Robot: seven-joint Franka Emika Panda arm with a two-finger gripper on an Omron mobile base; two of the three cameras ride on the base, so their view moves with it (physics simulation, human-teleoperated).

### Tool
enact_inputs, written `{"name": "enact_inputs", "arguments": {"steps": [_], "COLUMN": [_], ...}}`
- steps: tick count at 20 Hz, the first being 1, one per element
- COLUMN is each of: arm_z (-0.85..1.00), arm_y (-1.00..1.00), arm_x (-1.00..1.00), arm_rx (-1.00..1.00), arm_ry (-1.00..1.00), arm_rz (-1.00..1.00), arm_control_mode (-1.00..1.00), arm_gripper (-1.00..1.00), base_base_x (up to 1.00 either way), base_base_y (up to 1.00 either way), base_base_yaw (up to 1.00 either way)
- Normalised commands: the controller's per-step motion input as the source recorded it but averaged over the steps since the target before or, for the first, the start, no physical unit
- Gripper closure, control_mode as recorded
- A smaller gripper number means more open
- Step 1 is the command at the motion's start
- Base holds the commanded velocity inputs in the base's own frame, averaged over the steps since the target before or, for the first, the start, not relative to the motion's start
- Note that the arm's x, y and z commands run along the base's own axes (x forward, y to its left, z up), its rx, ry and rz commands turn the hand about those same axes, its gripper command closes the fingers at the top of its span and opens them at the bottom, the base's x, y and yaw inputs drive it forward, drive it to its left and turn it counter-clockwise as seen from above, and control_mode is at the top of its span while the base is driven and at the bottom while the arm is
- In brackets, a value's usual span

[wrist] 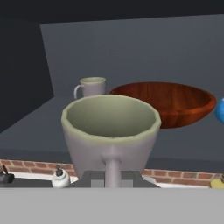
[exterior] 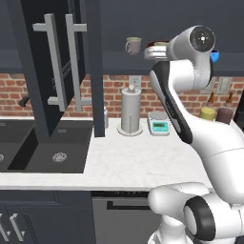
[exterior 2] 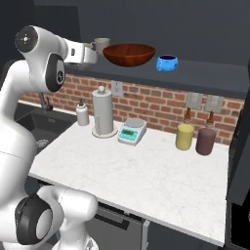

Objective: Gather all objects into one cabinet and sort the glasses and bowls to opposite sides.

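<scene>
Held mug (wrist: 111, 131) faces second mug (wrist: 91, 86), brown bowl (wrist: 168, 103).

On the open cabinet shelf (exterior 2: 205, 68), a mug (wrist: 92, 86) stands at the back left with the brown bowl (exterior 2: 129, 53) just beside it and the blue bowl (exterior 2: 166, 62) farther right. Bare shelf lies ahead of them and right of the blue bowl. The swung-out cabinet door (exterior: 57, 62) blocks the left.

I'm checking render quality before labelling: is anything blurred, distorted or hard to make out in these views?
Hand view: the held mug looms oversized and faceted; the far mug and brown bowl stay sharp. Left base view: the arm covers most of the shelf, and only a sliver of the blue bowl peeks out. Right base view: even lighting, soft shadows, no glare; the end effector is hard to make out.
</scene>
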Motion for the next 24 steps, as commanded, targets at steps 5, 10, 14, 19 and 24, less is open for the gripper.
{"name": "enact_inputs", "arguments": {"steps": [5,10,14,19,24], "arm_z": [0.00,0.00,-0.02,0.00,0.00], "arm_y": [0.13,0.00,0.00,0.29,0.39], "arm_x": [0.00,0.00,0.00,0.14,0.29], "arm_rx": [0.00,0.00,0.00,0.00,0.00], "arm_ry": [0.00,0.00,0.00,0.00,0.00], "arm_rz": [0.19,0.07,0.00,0.00,0.00], "arm_control_mode": [-1.00,-1.00,-1.00,-1.00,-1.00], "arm_gripper": [1.00,1.00,1.00,1.00,1.00], "base_base_x": [0.00,0.00,0.00,0.00,0.00], "base_base_y": [0.00,0.00,0.00,0.00,0.00], "base_base_yaw": [0.00,0.00,0.00,0.00,0.00]}}
